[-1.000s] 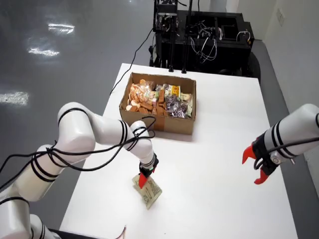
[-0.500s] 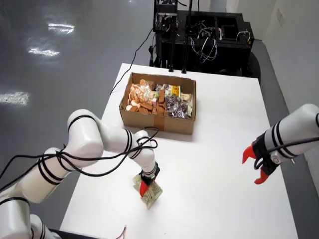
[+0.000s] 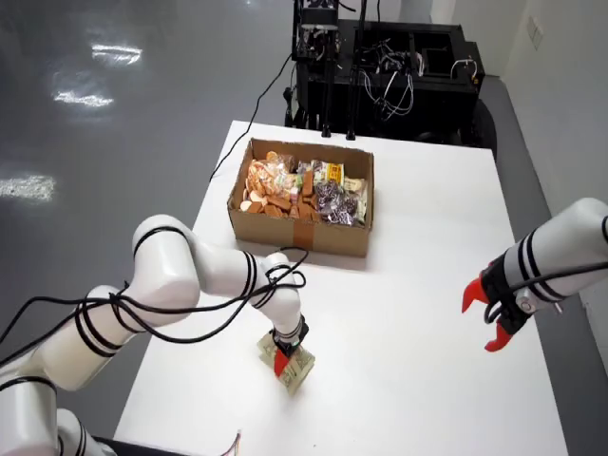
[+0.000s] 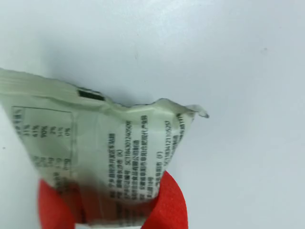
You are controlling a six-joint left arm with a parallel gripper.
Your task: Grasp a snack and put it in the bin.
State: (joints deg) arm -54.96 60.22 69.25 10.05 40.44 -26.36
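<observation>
In the view from above, my gripper [image 3: 284, 358] with red fingertips points down at the near left part of the white table [image 3: 427, 237] and is shut on a pale green snack packet [image 3: 297, 370]. The view that rides on the gripper shows the packet [image 4: 109, 143] crumpled, its printed back facing the camera, pinched between the two red fingers [image 4: 170, 205] of the gripper [image 4: 112, 212]. I cannot tell whether the packet touches the table. The cardboard bin [image 3: 294, 228] sits farther back on the table, with several snack packets inside.
A second white arm reaches in from the right, and its red gripper [image 3: 493, 318] hangs open above the table's right side. Black equipment with cables [image 3: 389, 66] stands behind the table. A cable runs along the working arm.
</observation>
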